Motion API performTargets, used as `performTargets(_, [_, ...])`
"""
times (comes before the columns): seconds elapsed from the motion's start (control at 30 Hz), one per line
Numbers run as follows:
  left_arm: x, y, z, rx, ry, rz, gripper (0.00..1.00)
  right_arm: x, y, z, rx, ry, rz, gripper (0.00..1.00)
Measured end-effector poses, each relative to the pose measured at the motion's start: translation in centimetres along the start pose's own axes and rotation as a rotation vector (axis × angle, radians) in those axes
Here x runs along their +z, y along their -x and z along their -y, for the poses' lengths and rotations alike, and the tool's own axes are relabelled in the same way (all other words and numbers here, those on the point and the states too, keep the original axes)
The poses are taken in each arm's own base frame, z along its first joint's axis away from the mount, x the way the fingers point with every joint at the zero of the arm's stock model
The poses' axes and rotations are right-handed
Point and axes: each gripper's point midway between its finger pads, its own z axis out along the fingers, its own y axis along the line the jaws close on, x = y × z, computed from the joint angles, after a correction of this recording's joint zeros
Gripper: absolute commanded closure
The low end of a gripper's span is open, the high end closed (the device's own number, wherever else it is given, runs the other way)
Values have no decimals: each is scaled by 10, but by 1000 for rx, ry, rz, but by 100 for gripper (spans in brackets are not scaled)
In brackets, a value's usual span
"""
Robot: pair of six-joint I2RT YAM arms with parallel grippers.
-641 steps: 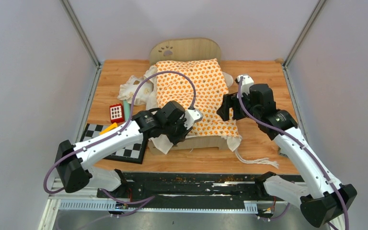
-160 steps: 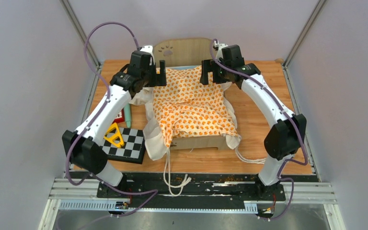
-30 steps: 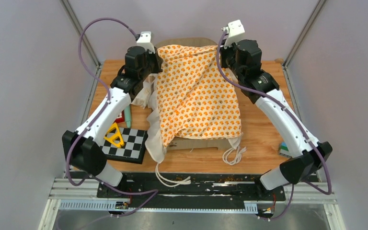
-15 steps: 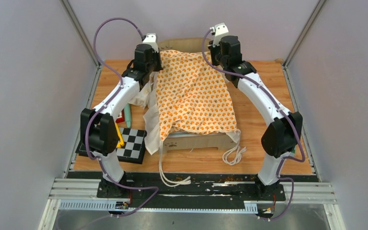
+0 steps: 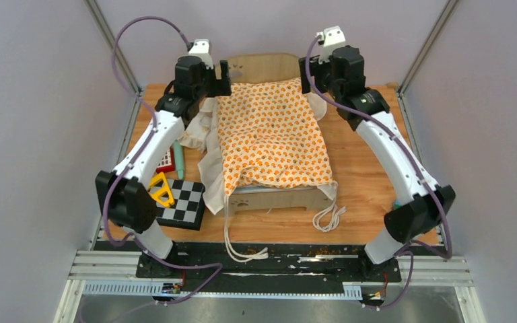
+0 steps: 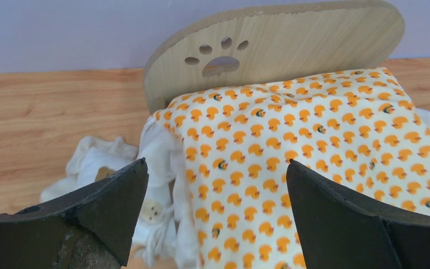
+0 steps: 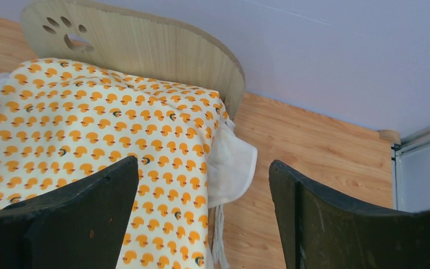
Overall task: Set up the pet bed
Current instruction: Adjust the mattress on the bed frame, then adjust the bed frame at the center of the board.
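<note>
The pet bed stands mid-table; its paw-print headboard and footboard show. An orange-patterned cushion lies along it, its far edge against the headboard. Above the cushion's far left corner hovers my left gripper, open, nothing between its fingers. At the far right corner, over the cream edge, my right gripper is open and empty too. A white pillow with brown prints lies crumpled left of the bed.
A checkerboard with a yellow triangle piece sits at the near left, with a red toy behind it. Cushion ties trail over the front edge and beside the footboard. Grey walls close in behind the headboard.
Both grippers have gone from shut on the cushion's far corners to open. The cushion has dropped flat against the headboard, and the grippers sit well above it.
</note>
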Motion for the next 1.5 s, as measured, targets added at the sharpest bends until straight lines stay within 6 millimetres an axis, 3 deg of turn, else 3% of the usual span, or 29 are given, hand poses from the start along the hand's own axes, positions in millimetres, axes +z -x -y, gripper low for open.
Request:
performTargets(0.17, [-77, 15, -8, -34, 18, 32, 0, -70, 12, 9, 54, 15, 0, 15])
performTargets(0.23, [-109, 4, -14, -55, 25, 35, 0, -95, -4, 5, 96, 47, -38, 16])
performTargets(0.33, [-150, -32, -24, -80, 39, -6, 0, -125, -42, -12, 155, 107, -125, 16])
performTargets(0.4, [-169, -58, -28, -91, 41, -52, 0, -148, -71, -36, 164, 155, -201, 16])
performTargets(0.47, [-182, -81, -31, -93, 44, -109, 0, -175, -89, -81, 141, 255, -259, 19])
performTargets(0.6, [-199, -107, -38, -80, 61, -185, 0, -233, -118, -171, 106, 449, -334, 20])
performTargets(0.7, [-212, -116, -41, -72, 67, -201, 0, -266, -148, -205, 142, 475, -404, 18])
performTargets(0.8, [-225, -119, -43, -70, 68, -196, 0, -273, -169, -212, 240, 401, -446, 16])
performTargets(0.97, [-238, -117, -45, -64, 60, -167, 0, -262, -200, -203, 561, 132, -526, 10])
performTargets(1.13, [-242, -128, -47, -58, 57, -174, 0, -252, -226, -199, 765, -107, -569, 9])
performTargets(1.33, [-242, -153, -49, -54, 56, -216, 0, -237, -239, -193, 955, -265, -572, 9])
performTargets(1.5, [-241, -165, -50, -51, 50, -238, 0, -211, -253, -178, 1039, -370, -581, 12])
